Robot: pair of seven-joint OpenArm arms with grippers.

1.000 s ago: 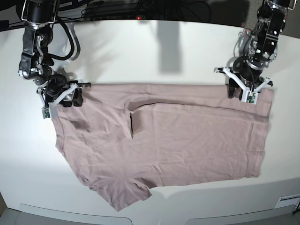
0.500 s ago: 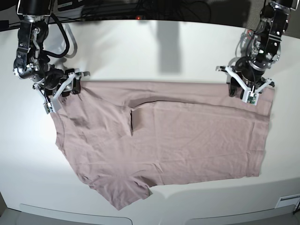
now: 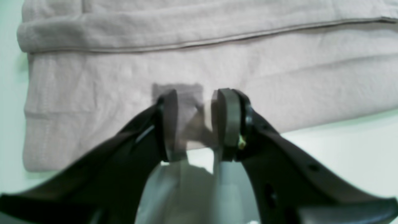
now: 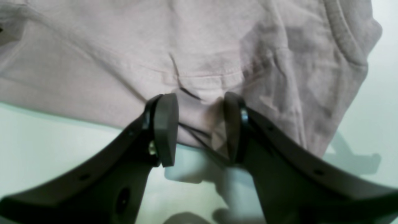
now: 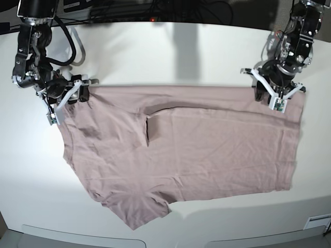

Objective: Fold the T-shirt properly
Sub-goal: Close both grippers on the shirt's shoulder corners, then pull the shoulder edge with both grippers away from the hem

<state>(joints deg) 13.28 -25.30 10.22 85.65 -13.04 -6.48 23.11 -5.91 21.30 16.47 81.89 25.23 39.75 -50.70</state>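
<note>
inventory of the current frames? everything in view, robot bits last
T-shirt: 1, dusty pink-mauve, spread across the middle of the table, far edge folded over, one sleeve poking toward the near edge.
Table: 1, white, under everything.
Cables: several, black, in the dark strip behind the table's far edge.
Left gripper: 1, black with white brackets, at the shirt's far corner on the base view's right; cloth sits between its pads in the wrist view.
Right gripper: 1, black with white brackets, at the shirt's far corner on the base view's left; cloth bunched between its pads.
</note>
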